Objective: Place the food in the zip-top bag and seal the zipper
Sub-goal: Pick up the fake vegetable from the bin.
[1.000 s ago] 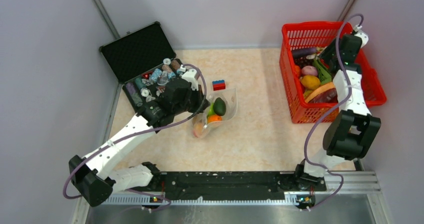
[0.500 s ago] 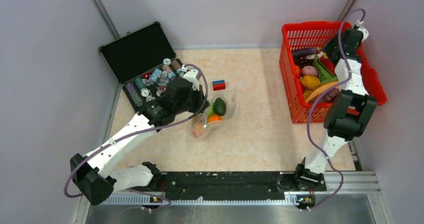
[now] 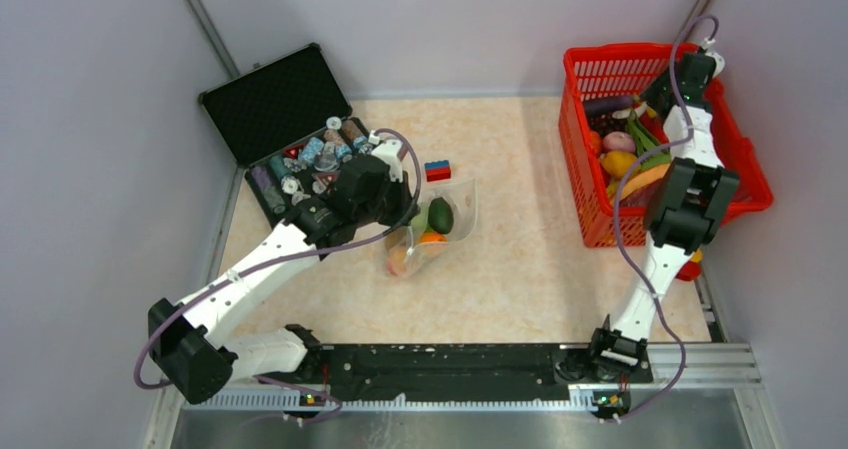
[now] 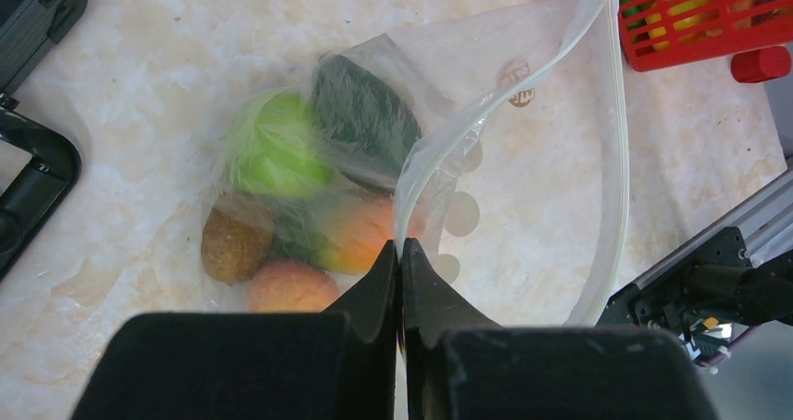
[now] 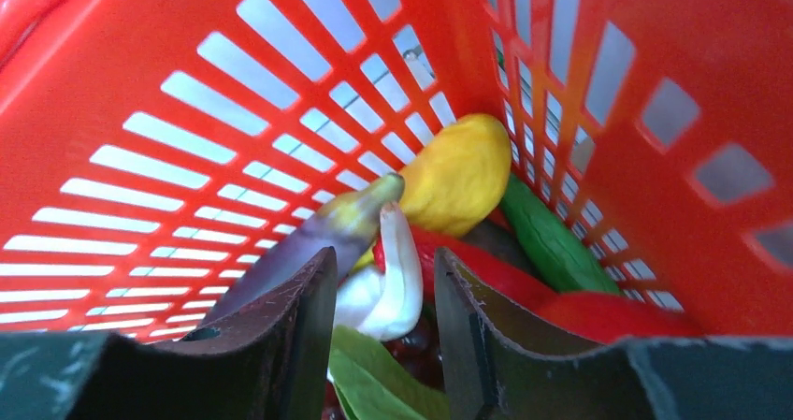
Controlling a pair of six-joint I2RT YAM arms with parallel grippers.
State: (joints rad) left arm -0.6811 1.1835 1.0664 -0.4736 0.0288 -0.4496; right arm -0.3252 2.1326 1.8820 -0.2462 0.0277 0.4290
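The table (image 3: 520, 269) carries a red mesh basket (image 3: 600, 64) at its far right and an open black case (image 3: 275, 94) at its far left. The zip-top bag (image 4: 542, 158) lies between them, left of centre and just beside the case, with its mouth gaping open.

The left end effector (image 4: 400, 252) is pinched tight on the near rim of the bag, holding that edge up. The right end effector (image 5: 383, 256) reaches down inside the basket. Its jaws stand a narrow way apart with a white piece (image 5: 393, 289) between them, and whether they press on it cannot be told.

Some of the food is in the bag: a green round fruit (image 4: 271, 149), a dark green piece (image 4: 365, 111), a green and orange-red mango, a brown fruit (image 4: 234, 247) and a peach-coloured one (image 4: 290, 287). More lies in the basket, with a purple eggplant (image 5: 309, 242) beside the left finger, a yellow piece (image 5: 458, 172) behind it and a green vegetable (image 5: 552, 242) against the basket wall.

A red-and-blue toy brick (image 3: 437, 171) sits just beyond the bag. The zipper (image 4: 619, 139) runs along the open far lip, unsealed.
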